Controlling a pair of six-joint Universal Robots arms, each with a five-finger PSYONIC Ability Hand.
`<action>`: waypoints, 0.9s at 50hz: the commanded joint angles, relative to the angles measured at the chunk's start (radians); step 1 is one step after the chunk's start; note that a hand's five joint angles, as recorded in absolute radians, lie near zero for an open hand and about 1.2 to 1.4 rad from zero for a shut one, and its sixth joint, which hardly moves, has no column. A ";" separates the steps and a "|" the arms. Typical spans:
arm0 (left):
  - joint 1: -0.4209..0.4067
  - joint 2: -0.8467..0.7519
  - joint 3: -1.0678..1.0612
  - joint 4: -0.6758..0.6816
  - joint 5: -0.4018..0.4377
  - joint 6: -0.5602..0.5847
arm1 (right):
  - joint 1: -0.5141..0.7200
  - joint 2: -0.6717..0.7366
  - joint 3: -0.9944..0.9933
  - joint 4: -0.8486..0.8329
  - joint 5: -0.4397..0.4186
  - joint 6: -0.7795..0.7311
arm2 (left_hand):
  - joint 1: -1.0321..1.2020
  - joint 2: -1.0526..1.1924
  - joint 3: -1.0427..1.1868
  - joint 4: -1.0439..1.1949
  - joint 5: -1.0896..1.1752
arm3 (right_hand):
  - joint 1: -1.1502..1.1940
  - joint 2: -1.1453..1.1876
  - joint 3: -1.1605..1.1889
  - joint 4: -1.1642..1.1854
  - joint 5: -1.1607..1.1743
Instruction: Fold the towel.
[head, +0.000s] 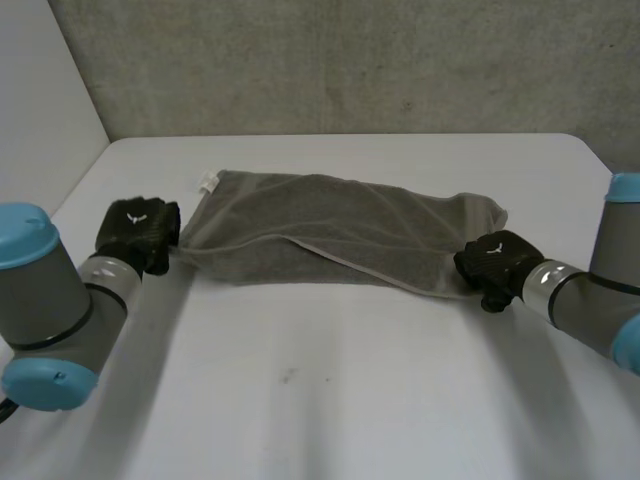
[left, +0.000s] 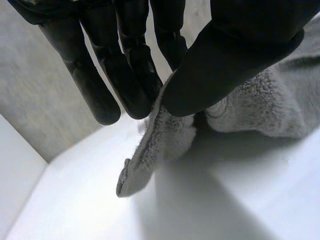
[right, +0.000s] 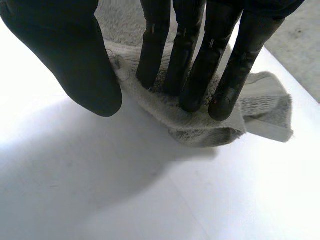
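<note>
I have my left hand (head: 138, 235) pinching one near corner and my right hand (head: 495, 260) touching the other near corner of the towel (head: 330, 220), which lies nine to three o'clock.

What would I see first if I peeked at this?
A rumpled grey towel lies across the middle of the white table. The black left hand pinches one end of it, and the black right hand has its fingers on the other end.
</note>
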 joint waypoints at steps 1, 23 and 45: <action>-0.013 0.074 -0.011 0.004 0.000 -0.006 | -0.016 -0.041 0.059 -0.056 -0.041 0.061 | 0.202 0.178 0.180 0.178 0.185 | 0.220 0.087 0.096 0.092 0.068; -0.004 0.092 -0.023 -0.003 -0.005 -0.005 | -0.058 -0.101 0.106 -0.207 -0.035 0.073 | 0.202 0.178 0.180 0.178 0.185 | 0.639 0.505 0.515 0.511 0.487; 0.111 0.572 -0.004 -0.335 0.070 0.002 | -0.274 -0.734 0.005 0.250 -0.151 0.165 | 0.202 0.178 0.180 0.178 0.185 | 0.639 0.505 0.515 0.511 0.487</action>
